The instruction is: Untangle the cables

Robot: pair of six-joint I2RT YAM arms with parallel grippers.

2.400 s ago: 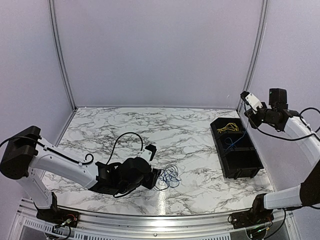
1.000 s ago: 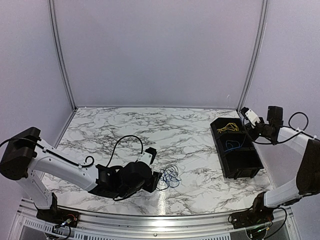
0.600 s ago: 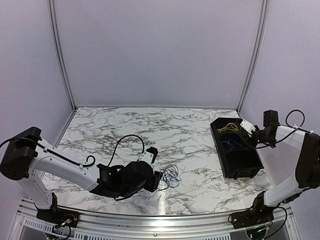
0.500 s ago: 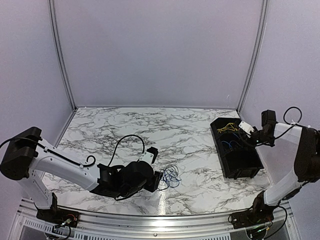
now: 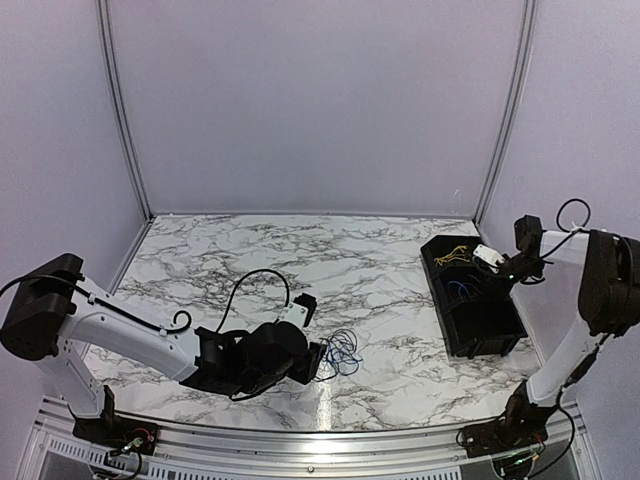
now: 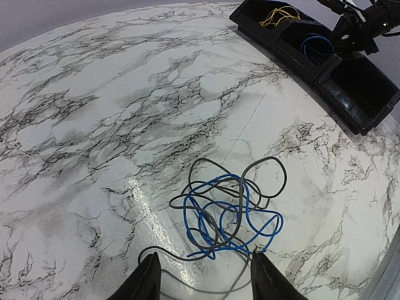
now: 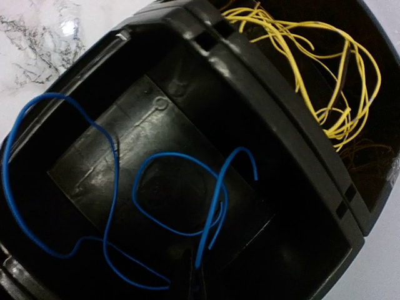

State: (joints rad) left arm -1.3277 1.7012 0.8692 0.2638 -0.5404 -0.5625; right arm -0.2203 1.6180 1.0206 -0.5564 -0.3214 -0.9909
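A tangle of blue and dark grey cables [image 6: 228,215] lies on the marble table, also in the top view [image 5: 341,352]. My left gripper [image 6: 206,281] is open, its fingers [image 6: 147,282] astride the tangle's near edge; in the top view the left gripper [image 5: 322,358] sits low beside it. My right gripper [image 7: 196,278] is down in the black bin's [image 7: 281,106] middle compartment, just starting to open around one end of a blue cable [image 7: 55,95] lying there. Yellow cables [image 7: 337,125] fill the far compartment. The right gripper [image 5: 493,268] also shows in the top view.
The black bin [image 5: 438,290] with three compartments stands at the table's right side, near the right wall; its nearest compartment [image 6: 359,87] is empty. The enclosure's walls close off the back and both sides.
My right arm has come down from high above the bin, bringing its gripper into the middle compartment. The left arm and the tangle have hardly moved.
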